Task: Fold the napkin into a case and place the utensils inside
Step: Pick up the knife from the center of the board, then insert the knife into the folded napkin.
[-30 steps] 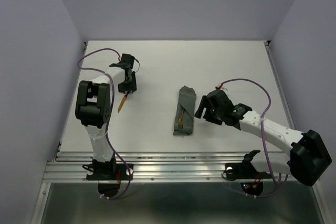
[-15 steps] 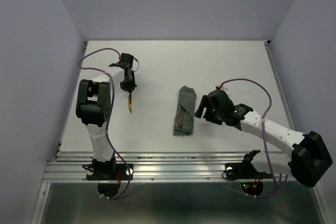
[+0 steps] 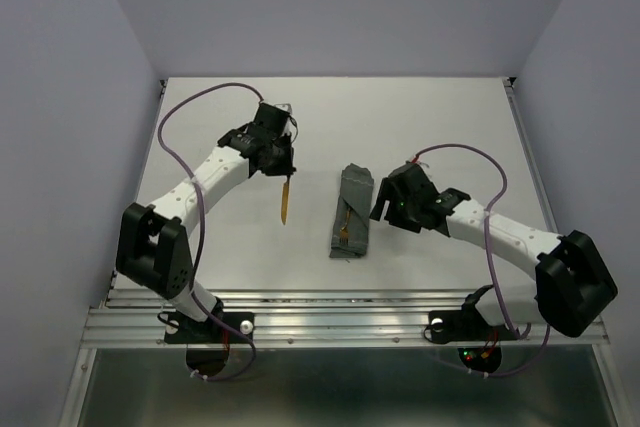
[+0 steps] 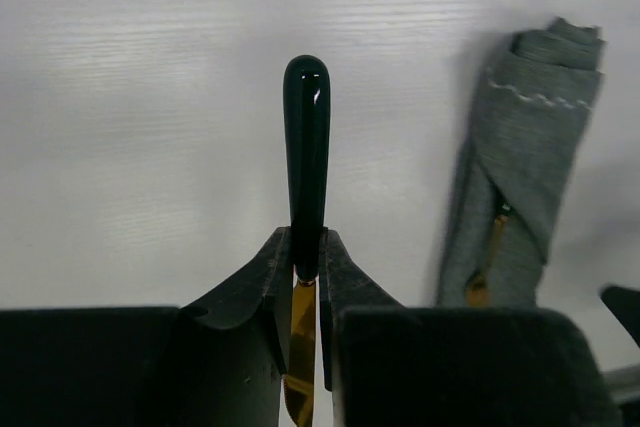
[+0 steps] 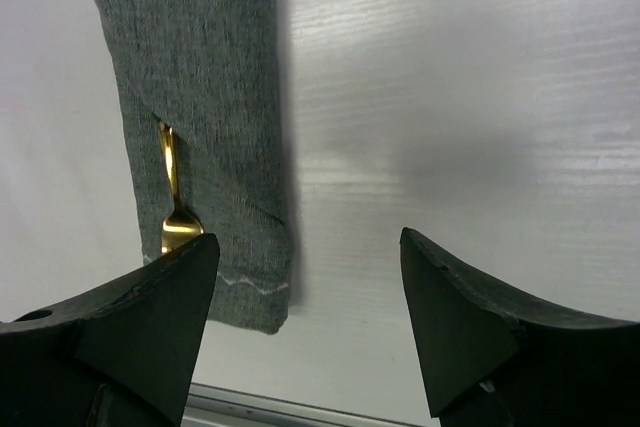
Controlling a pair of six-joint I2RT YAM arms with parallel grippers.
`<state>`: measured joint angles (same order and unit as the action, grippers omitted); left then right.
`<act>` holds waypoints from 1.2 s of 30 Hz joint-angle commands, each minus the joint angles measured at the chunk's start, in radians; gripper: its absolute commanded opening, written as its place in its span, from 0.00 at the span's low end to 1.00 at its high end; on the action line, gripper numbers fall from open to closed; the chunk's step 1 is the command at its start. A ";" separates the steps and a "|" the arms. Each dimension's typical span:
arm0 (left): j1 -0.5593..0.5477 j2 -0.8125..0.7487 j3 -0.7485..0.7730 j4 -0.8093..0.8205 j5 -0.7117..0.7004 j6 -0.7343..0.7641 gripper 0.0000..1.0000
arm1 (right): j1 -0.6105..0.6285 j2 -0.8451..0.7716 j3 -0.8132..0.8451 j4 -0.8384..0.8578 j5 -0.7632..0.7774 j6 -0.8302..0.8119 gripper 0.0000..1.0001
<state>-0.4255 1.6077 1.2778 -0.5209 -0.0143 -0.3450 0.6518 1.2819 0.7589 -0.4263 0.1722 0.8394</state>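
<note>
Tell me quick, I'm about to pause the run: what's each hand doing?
Left hand: closed on a dark-handled gold utensil.
Right hand: open, empty, beside the case.

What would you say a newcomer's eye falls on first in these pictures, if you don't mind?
Probably the dark-handled gold utensil, pinched in the left gripper and held over the table left of centre. Next comes the grey-green case at mid-table, a second gold utensil peeking from its fold, with the open right gripper poised just to its right.
</note>
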 commanded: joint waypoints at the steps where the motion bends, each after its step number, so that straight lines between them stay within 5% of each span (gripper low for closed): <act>1: -0.113 -0.106 -0.044 -0.025 0.092 -0.116 0.00 | -0.063 0.056 0.069 0.037 -0.023 -0.048 0.78; 10: -0.327 -0.080 -0.064 0.042 0.207 -0.245 0.00 | -0.285 0.091 0.072 0.096 -0.187 -0.129 0.77; 17: -0.369 -0.022 -0.092 0.107 0.264 -0.292 0.00 | -0.340 0.334 0.301 0.109 -0.255 -0.203 0.74; 23: -0.391 0.038 -0.112 0.134 0.304 -0.299 0.00 | -0.350 0.602 0.557 0.103 -0.272 -0.215 0.47; 27: -0.394 0.078 -0.095 0.142 0.312 -0.307 0.00 | -0.350 0.698 0.648 0.103 -0.324 -0.191 0.40; 36: -0.394 0.089 -0.055 0.108 0.267 -0.311 0.00 | -0.350 0.542 0.531 0.195 -0.313 -0.187 0.22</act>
<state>-0.8165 1.7199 1.1786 -0.4023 0.2707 -0.6491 0.3073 1.9465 1.3209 -0.3042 -0.1398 0.6582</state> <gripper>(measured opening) 0.210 0.267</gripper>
